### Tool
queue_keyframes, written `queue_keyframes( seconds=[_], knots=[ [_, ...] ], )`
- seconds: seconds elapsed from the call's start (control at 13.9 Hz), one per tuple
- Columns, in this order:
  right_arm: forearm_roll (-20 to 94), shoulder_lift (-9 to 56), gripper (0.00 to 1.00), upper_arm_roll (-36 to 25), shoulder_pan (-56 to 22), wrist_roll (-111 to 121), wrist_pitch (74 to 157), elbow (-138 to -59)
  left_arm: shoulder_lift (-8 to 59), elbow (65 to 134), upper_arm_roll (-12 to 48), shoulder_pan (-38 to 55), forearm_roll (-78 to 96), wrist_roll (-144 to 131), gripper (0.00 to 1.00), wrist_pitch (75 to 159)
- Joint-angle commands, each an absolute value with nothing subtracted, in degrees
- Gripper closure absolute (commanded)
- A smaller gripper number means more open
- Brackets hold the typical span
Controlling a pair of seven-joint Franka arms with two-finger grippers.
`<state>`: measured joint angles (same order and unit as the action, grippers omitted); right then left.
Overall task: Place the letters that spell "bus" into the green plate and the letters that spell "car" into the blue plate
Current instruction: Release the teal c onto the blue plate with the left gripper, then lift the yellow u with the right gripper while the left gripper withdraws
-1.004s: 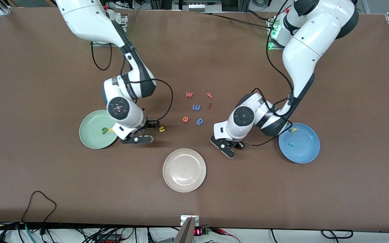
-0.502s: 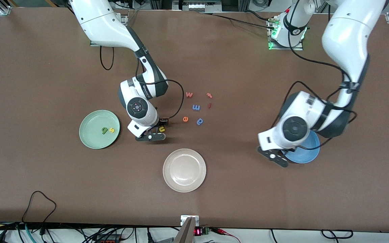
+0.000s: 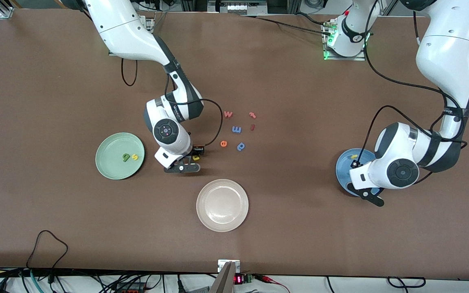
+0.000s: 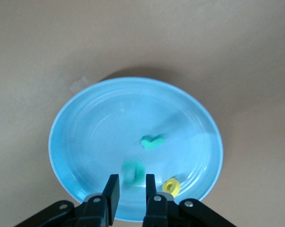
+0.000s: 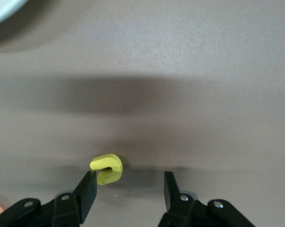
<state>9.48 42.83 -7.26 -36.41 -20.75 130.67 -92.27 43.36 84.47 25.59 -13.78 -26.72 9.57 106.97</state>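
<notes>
Table: three plates [image 3: 119, 156], eleven-odd letters [image 3: 237, 129].

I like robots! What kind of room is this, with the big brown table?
It looks like a robot lab. Two white arms are bolted to the table, cables trail along its edge, and foam letters such as the yellow u sit near the green plate for a sorting test.
</notes>
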Motion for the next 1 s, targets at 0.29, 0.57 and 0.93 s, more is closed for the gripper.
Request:
queue_keyframes(
  seconds=[0.29, 0.57, 0.93],
  knots=[
    [10.3, 45.0, 0.34, -7.4, -37.3, -20.7, 130.7, -88.8, 37.0, 83.7, 31.4, -14.7, -26.9, 9.1, 0.0, 103.6],
    [9.9, 46.5, 0.37, -7.4, -38.4, -20.5, 130.8, -87.7, 30.3, 79.6, 32.8, -14.1, -21.8, 1.2, 0.0, 95.8],
    [9.0, 46.7, 0.47, -7.6, -37.8, -19.0, 130.8, -87.6, 24.5, 69.5, 33.1, -14.5, -16.2, -5.7, 0.0, 76.6]
  ],
)
